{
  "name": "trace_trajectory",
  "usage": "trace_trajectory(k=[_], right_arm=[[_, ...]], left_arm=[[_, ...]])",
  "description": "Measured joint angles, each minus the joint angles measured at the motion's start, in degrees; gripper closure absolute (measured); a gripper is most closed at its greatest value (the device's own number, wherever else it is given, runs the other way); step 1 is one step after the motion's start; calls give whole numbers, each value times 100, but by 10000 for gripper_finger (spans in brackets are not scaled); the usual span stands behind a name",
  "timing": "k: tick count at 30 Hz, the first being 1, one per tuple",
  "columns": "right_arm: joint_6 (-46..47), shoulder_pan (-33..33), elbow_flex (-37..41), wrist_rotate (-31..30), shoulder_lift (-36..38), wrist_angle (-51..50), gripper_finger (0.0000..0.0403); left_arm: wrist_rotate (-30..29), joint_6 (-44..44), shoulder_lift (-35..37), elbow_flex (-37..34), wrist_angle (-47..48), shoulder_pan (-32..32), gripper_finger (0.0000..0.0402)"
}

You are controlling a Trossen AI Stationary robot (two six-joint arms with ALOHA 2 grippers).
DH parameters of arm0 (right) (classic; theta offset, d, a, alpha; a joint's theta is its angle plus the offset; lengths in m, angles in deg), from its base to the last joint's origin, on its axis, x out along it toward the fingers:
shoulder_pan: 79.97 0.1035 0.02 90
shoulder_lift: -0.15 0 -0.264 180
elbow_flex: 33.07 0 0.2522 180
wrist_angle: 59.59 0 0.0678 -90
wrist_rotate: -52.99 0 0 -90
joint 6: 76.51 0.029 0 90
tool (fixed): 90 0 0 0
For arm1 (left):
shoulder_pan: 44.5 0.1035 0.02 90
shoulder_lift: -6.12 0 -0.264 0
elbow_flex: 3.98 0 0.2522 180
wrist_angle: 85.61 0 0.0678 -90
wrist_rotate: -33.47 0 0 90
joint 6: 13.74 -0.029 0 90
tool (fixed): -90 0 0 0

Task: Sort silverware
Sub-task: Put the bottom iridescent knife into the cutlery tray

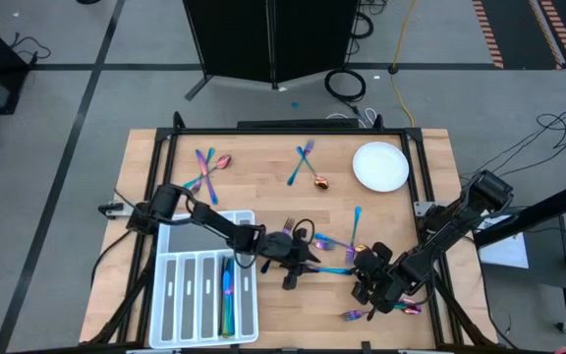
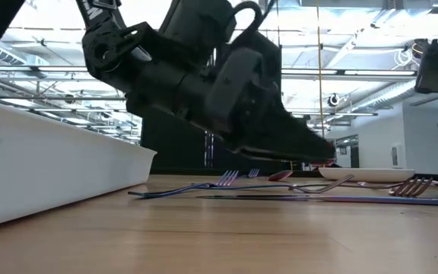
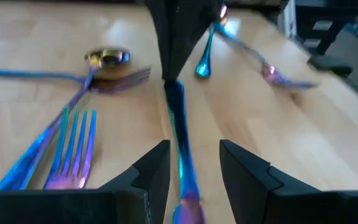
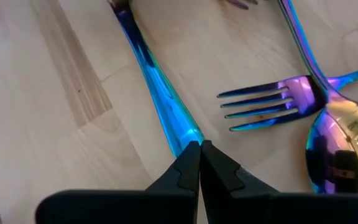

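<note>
The left claw stands part open astride a knife lying lengthwise between its fingers on the desk, while the right claw, shut, pinches its far end.

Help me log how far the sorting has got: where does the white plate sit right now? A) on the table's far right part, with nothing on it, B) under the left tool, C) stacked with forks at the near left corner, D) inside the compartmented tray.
A: in the high view the white plate sits bare on the far right part of the table, well away from the tray and both arms.
</note>
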Motion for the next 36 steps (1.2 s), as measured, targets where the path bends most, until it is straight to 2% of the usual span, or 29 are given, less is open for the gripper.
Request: trace_trajectory(k=[17, 28, 36], right_arm=[[13, -2, -13, 93, -122, 127, 403], [0, -2, -11, 135, -125, 120, 403], [48, -2, -4, 155, -129, 133, 403]], left_arm=[[-67, -70, -84, 136, 558, 24, 263], [-145, -497, -115, 144, 544, 26, 263], [-240, -502, -467, 602, 817, 26, 239]])
